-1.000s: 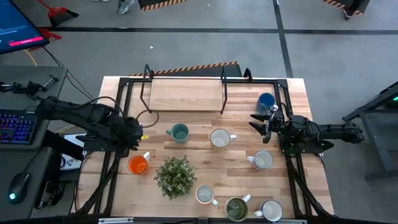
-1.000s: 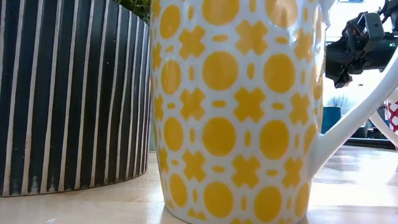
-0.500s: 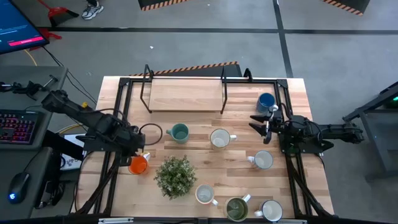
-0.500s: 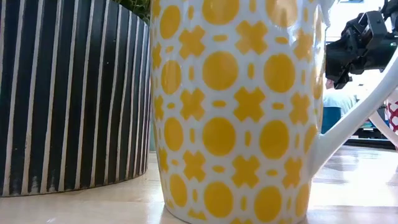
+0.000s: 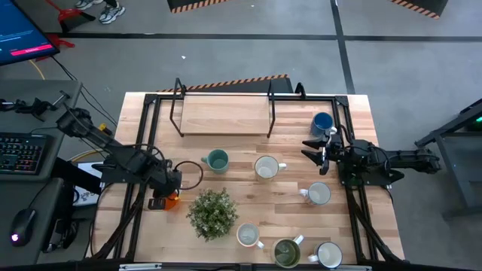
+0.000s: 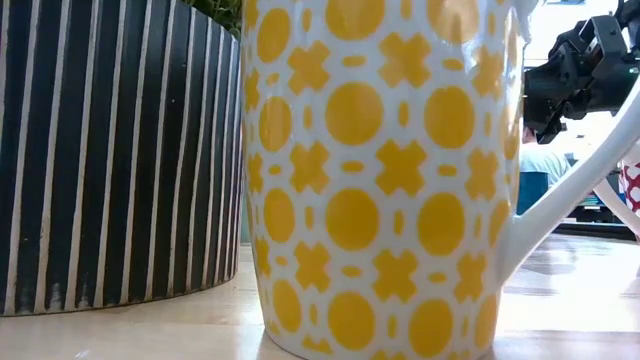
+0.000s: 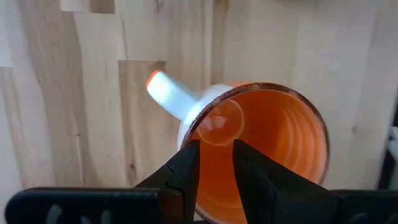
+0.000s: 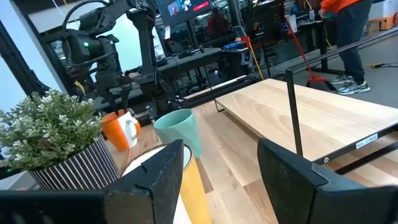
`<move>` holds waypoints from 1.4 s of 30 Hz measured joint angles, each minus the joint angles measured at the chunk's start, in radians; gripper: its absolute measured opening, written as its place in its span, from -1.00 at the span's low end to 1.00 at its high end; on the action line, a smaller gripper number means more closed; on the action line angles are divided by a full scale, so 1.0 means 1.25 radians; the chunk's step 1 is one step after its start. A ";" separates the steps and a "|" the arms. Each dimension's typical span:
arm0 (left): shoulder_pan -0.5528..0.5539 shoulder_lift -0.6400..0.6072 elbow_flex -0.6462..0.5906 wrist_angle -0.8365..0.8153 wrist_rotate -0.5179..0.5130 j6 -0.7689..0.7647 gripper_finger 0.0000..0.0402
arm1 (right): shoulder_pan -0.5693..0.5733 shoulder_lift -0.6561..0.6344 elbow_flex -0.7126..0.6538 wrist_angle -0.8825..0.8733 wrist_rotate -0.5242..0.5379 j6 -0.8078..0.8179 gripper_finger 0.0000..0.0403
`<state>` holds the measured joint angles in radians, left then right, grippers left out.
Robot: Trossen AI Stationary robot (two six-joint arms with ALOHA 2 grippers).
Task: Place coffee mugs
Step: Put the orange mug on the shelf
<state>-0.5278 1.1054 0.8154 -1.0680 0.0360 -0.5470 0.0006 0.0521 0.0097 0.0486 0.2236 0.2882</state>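
One orange mug [image 7: 261, 149] with white handle, upright at the table's [image 5: 248, 181] left side beside the plant [image 5: 212, 212], left gripper [image 7: 214, 163] clamped on its rim, right gripper [image 8: 217, 171] open near the blue mug [image 5: 322, 123].

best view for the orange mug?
Left wrist view: the orange mug fills the frame, the left gripper's jaws straddling its rim. High view: mostly hidden beneath the gripper. Right wrist view: small, far off. Low view: not visible.
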 joint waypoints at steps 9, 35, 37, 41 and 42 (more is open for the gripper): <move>0.001 -0.013 0.000 -0.003 -0.012 -0.013 -0.56 | 0.000 0.000 0.000 -0.005 -0.035 0.000 -0.04; 0.001 -0.020 0.000 -0.028 -0.066 -0.019 -0.56 | 0.000 0.002 0.000 -0.005 -0.035 0.000 -0.04; 0.001 -0.007 0.000 -0.028 -0.066 -0.011 -0.56 | 0.000 0.002 0.000 -0.005 -0.035 0.000 -0.04; 0.001 0.025 0.000 -0.026 -0.066 0.001 -0.56 | 0.000 0.005 0.000 -0.005 -0.035 0.000 -0.04; 0.001 0.033 0.000 -0.026 -0.066 0.001 -0.56 | 0.000 0.007 0.000 -0.005 -0.035 0.000 -0.04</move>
<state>-0.5266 1.1464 0.8150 -1.1011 -0.0460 -0.5461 0.0006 0.0611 0.0097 0.0418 0.1799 0.2878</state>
